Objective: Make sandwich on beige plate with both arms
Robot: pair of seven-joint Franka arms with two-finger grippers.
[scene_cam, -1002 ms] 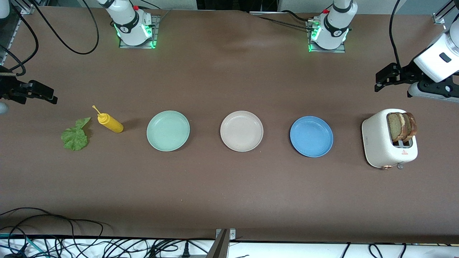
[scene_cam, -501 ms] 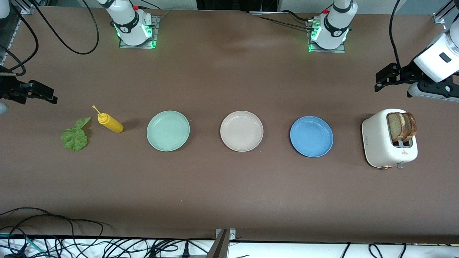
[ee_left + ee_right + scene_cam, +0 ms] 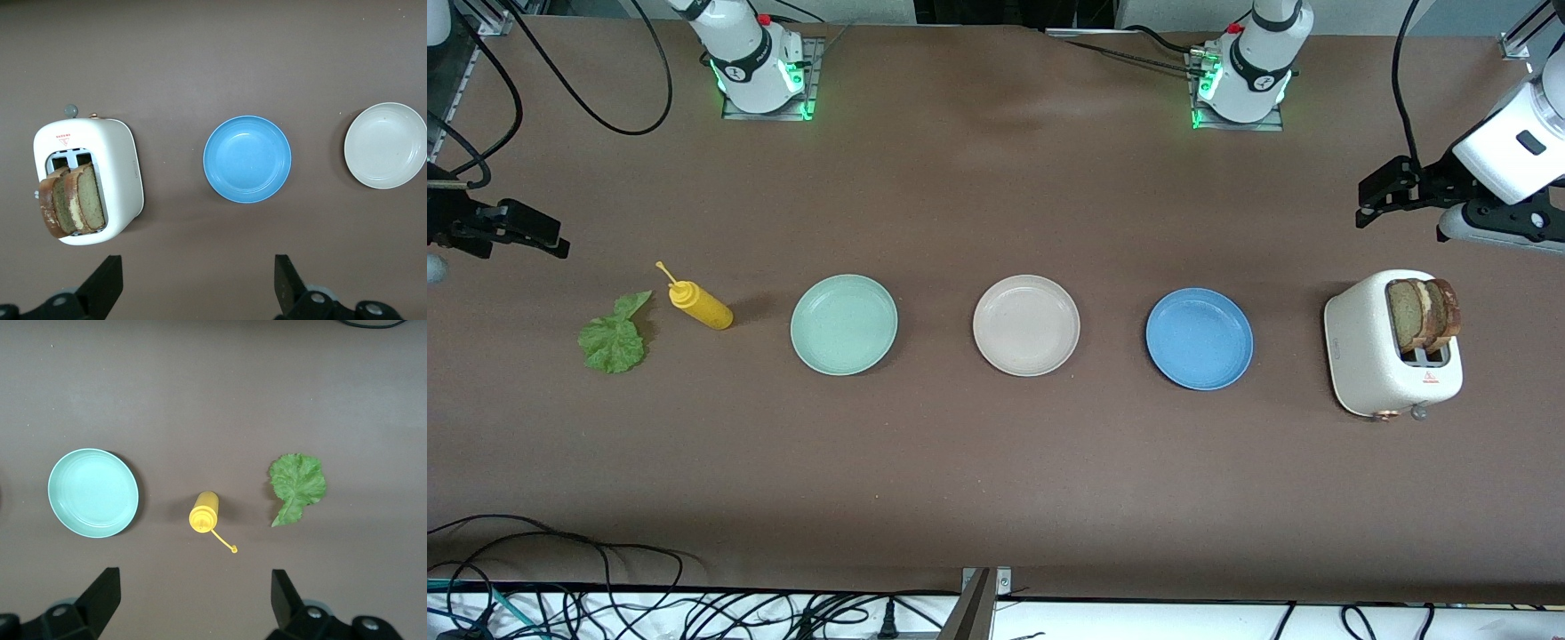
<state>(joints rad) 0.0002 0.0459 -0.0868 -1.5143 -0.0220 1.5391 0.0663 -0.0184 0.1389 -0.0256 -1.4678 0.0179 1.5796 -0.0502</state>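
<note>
Nothing on the beige plate yet. Left gripper and right gripper both spread wide, empty. Best grabbing toaster bread slices by the crust first.

We can read no text anywhere. The white toaster carries a small red triangular mark with a line of red print under it beside its slots, seen again in the left wrist view, but the letters are too small for us.

White arms, dark grey joint bands, green-lit bases, black cables, black fingers.
</note>
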